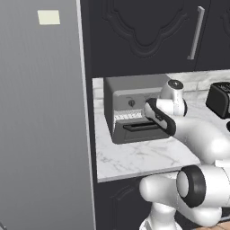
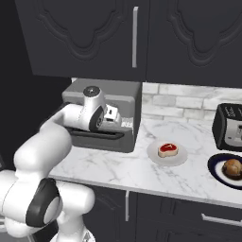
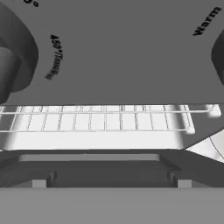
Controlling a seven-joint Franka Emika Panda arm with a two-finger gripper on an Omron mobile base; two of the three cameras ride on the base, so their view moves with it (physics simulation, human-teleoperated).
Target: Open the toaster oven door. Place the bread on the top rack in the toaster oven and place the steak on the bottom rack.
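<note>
The gray toaster oven (image 1: 128, 92) stands at the counter's left end, also toaster oven (image 2: 116, 92). Its door (image 1: 139, 132) with the dark bar handle (image 3: 89, 157) leans outward, partly open. Through the gap shows a silvery wire rack (image 3: 100, 120); I cannot tell which level it is. My gripper (image 2: 120, 122) is pressed close to the oven front just above the door, and its fingers are hidden behind the hand. The red steak (image 2: 168, 150) lies on a pale plate (image 2: 153, 158) to the oven's right. The brown bread (image 2: 232, 167) sits on a dark plate (image 2: 215, 172) farther right.
A black toaster (image 2: 229, 126) stands against the tiled backsplash at the right. A tall gray fridge panel (image 1: 42, 117) borders the counter on the left. Dark upper cabinets (image 2: 132, 38) hang above the oven. Bare marble counter (image 1: 134, 157) lies in front of the oven.
</note>
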